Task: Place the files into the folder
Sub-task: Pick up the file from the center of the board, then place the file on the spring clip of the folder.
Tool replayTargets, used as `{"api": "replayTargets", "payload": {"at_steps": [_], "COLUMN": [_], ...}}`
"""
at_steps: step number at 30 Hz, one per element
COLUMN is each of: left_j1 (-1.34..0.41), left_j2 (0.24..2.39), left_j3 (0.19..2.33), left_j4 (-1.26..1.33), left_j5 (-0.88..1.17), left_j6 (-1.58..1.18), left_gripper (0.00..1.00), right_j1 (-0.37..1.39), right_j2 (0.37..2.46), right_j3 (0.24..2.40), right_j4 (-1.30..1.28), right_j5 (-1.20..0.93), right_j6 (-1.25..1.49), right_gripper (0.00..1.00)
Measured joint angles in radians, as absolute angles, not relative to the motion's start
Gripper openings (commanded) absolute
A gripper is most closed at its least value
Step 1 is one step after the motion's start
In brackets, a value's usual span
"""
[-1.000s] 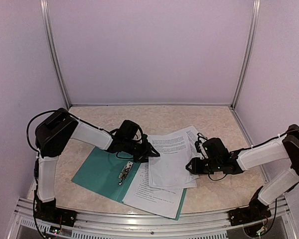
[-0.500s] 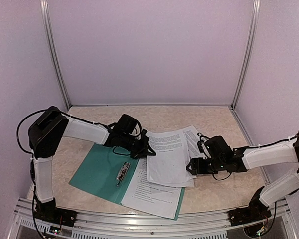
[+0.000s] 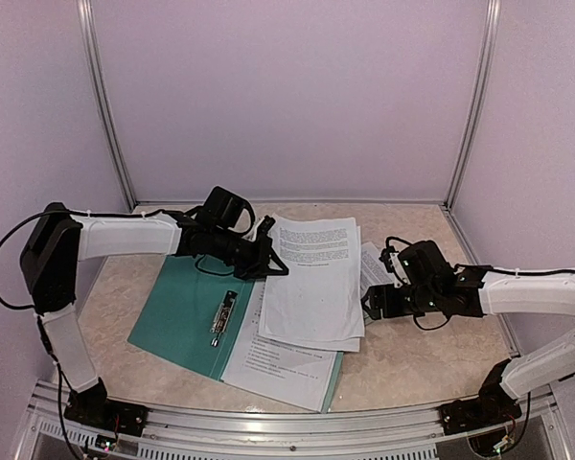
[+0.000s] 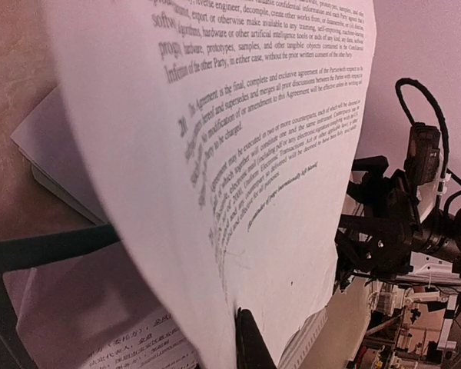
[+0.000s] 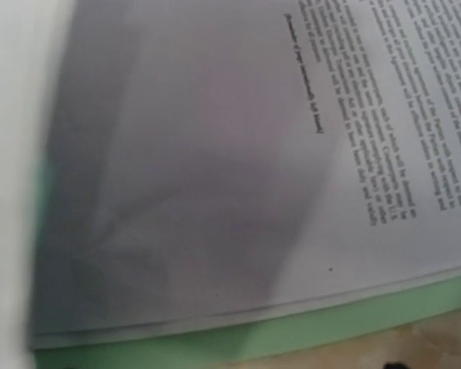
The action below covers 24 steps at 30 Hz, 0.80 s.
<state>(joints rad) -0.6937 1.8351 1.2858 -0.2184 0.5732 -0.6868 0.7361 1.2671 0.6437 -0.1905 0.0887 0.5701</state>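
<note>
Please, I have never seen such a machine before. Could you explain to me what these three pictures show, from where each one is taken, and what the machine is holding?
These are two robot arms bolted at the near edge of a table. The wide picture comes from a fixed camera above and behind them; the two close ones come from a camera on each wrist. On the table lies an open teal folder with a metal clip, and a printed sheet on its right leaf. The left end effector is shut on the edge of a second printed sheet and holds it raised. The right end effector is beside the sheets' right edge; it is wide open.
</note>
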Motion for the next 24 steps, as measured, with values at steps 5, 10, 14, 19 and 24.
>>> {"api": "replayTargets", "payload": {"at_steps": [5,10,14,19,24], "left_j1": [-0.674,-0.670,-0.668,-0.658,-0.629], "left_j2": [1.897,2.035,2.119,2.136,2.042], "left_j3": [1.319,1.390,1.433,1.430,1.407], "left_j4": [-0.189,-0.152,-0.159,-0.168,-0.252], "left_j5": [0.630,0.656,0.659,0.674,0.675], "left_j6": [-0.719,-0.760,-0.780,-0.777,-0.722], "left_gripper": [0.04,0.04,0.00,0.00,0.00], "right_j1": [0.736,0.736,0.736,0.736,0.736], "right_j2": [1.267,1.269,1.284,1.287,1.296], "right_j3": [0.629,0.625,0.625,0.625,0.625], "right_j4": [-0.188,-0.189,-0.188,-0.188,-0.187], "right_j5": [0.082,0.079,0.076,0.076,0.077], "right_j6": [0.570,0.570,0.570,0.570,0.565], "right_gripper": [0.84,0.84,0.84,0.84,0.83]}}
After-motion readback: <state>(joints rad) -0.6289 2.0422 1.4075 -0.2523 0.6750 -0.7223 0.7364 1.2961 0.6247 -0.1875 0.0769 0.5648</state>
